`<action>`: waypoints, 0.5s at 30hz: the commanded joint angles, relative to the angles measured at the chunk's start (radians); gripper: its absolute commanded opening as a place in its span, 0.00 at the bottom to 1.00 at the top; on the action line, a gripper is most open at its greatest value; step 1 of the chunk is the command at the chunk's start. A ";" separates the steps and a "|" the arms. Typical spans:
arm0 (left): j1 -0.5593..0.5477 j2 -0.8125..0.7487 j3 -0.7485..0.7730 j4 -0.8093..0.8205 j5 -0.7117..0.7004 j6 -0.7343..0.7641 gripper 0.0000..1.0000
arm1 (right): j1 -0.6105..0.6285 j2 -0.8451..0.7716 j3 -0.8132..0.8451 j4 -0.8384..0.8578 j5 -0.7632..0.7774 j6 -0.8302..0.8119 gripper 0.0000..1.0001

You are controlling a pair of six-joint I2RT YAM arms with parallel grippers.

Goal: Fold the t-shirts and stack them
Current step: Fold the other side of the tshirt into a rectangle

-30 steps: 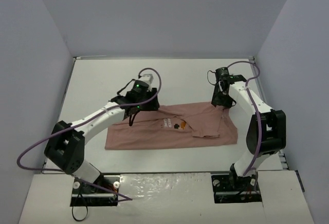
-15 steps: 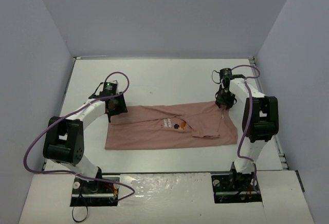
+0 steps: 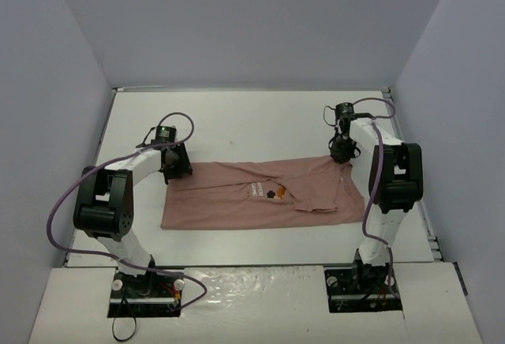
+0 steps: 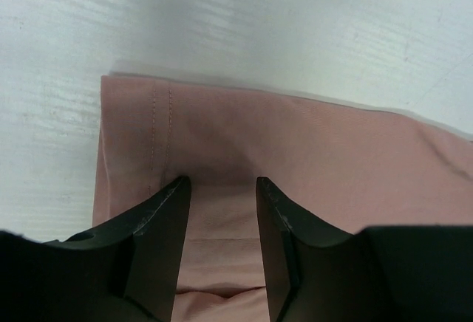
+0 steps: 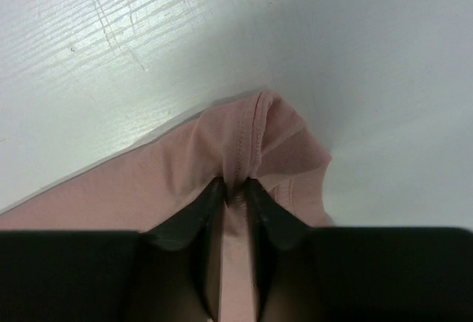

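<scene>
- Since one second ago, the left gripper (image 3: 175, 167) has been carried from above the middle of the t-shirt (image 3: 229, 203) toward the left edge of the desk (image 3: 237, 115); it is now set down at the garment's far-left corner.
- Little change is seen in the right gripper (image 3: 342, 153), which is kept at the garment's far-right corner.
- The dusty-pink t-shirt is laid out as a long flat band across the middle of the desk, running left to right, with its orange-and-dark chest graphic (image 3: 273, 193) facing up near the centre.
- In the left wrist view, the left gripper (image 4: 220, 185) is seen parted to a moderate gap, its tips resting on the cloth (image 4: 310, 145) just inside a stitched hem; nothing is clamped.
- In the right wrist view, the right gripper (image 5: 235, 185) is closed narrowly on a raised ridge of the pink fabric (image 5: 140, 185), which is bunched up beside the fingers (image 5: 198, 207).
</scene>
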 commanded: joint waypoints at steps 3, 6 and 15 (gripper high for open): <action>0.031 0.045 0.017 0.013 0.005 -0.025 0.34 | -0.016 -0.012 0.066 0.016 0.058 -0.009 0.03; 0.031 0.046 0.012 0.004 -0.029 -0.029 0.33 | -0.024 -0.008 0.112 0.013 0.063 -0.022 0.00; 0.033 0.074 0.018 -0.029 -0.094 -0.032 0.28 | -0.040 0.058 0.231 0.013 0.063 -0.049 0.00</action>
